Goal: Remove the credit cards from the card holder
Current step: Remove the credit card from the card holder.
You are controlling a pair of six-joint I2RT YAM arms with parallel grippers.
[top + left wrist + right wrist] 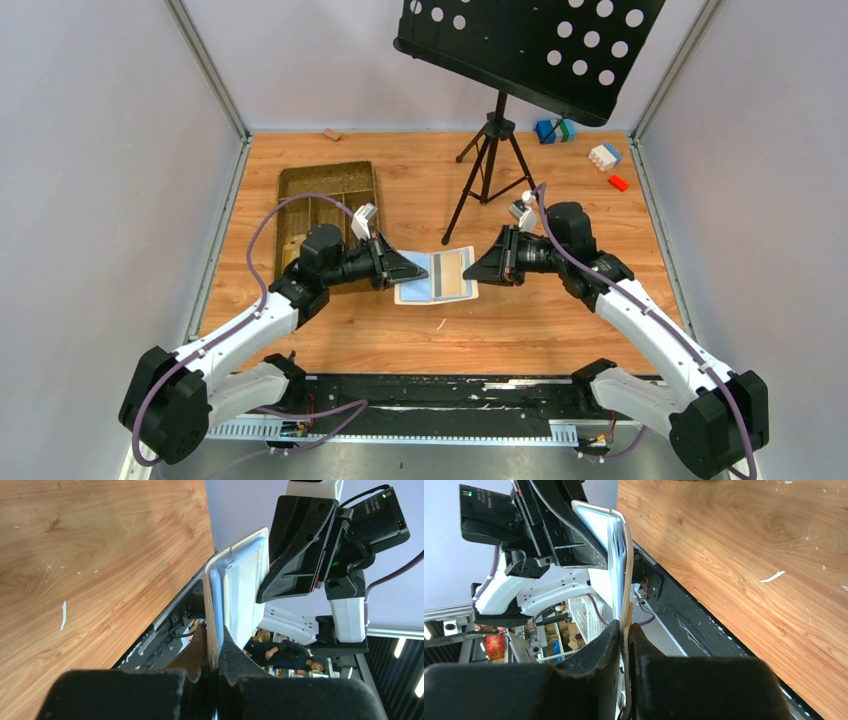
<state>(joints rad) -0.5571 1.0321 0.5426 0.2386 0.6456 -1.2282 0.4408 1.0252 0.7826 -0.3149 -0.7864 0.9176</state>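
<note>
The cream-beige card holder (414,291) is spread open between my two grippers over the middle of the table, its light blue inside facing up. An orange-tan card (455,273) lies in its right half; a grey strip shows along the card's left side. My left gripper (421,270) is shut on the holder's left edge, seen edge-on in the left wrist view (214,600) between my fingers (218,662). My right gripper (469,270) is shut on the right edge, and in the right wrist view the holder (622,555) sits pinched in that gripper (626,632).
A woven brown compartment tray (328,195) lies at the back left. A black music stand (530,45) on a tripod (488,165) stands behind the holder. Toy blocks (605,155) lie at the back right. A small white scrap (441,323) lies on the wood in front.
</note>
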